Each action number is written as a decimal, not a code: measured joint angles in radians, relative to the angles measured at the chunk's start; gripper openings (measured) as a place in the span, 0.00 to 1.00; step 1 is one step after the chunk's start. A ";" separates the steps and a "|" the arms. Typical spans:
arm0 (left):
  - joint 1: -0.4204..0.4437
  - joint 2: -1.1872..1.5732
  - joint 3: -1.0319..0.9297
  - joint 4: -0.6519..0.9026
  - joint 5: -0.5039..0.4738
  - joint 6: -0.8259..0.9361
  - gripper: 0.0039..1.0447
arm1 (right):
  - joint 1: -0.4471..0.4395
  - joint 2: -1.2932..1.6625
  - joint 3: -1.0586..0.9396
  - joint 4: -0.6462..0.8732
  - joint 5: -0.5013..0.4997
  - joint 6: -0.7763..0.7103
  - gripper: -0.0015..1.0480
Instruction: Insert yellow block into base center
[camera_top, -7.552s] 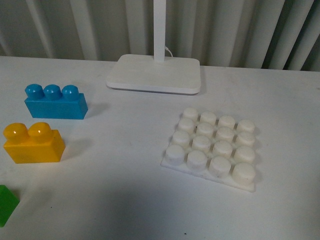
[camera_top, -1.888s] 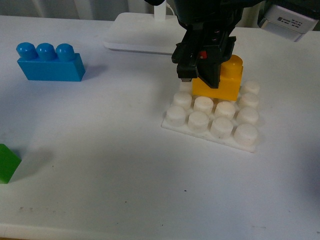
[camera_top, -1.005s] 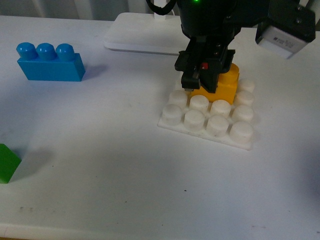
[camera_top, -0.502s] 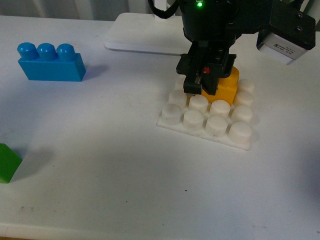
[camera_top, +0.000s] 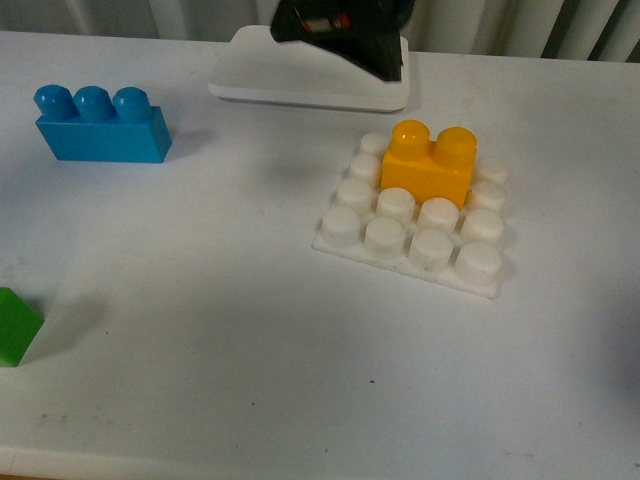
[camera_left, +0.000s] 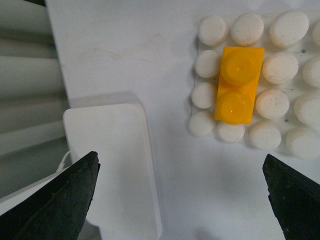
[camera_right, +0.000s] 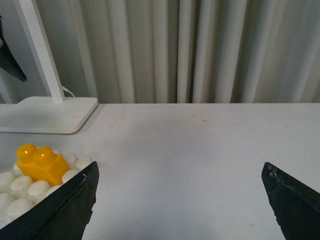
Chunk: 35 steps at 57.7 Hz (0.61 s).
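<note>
Yellow block (camera_top: 428, 163): you see it standing upright on the base (camera_top: 410, 225), right of centre in the front frame, white studs on every side, nothing touching it. Left gripper (camera_left: 180, 200): fingers spread wide apart, holding nothing, well above the block and the lamp stand (camera_top: 310, 70). Right gripper (camera_right: 180, 200): fingers likewise wide apart, empty. Blue brick (camera_top: 100, 124): upper left. Green block (camera_top: 15, 326): left edge.

A lab-style test bench: plain white table (camera_top: 200, 330), pleated grey curtain (camera_right: 200, 50) just behind a white lamp stand (camera_top: 300, 75).
</note>
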 joint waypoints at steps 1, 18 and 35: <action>0.003 -0.025 -0.027 0.021 -0.002 0.003 0.94 | 0.000 0.000 0.000 0.000 0.000 0.000 0.91; 0.109 -0.463 -0.676 0.711 -0.073 -0.145 0.94 | 0.000 0.000 0.000 0.000 0.000 0.000 0.91; 0.305 -0.921 -1.202 1.011 -0.109 -0.561 0.94 | 0.000 0.000 0.000 0.000 0.000 0.000 0.91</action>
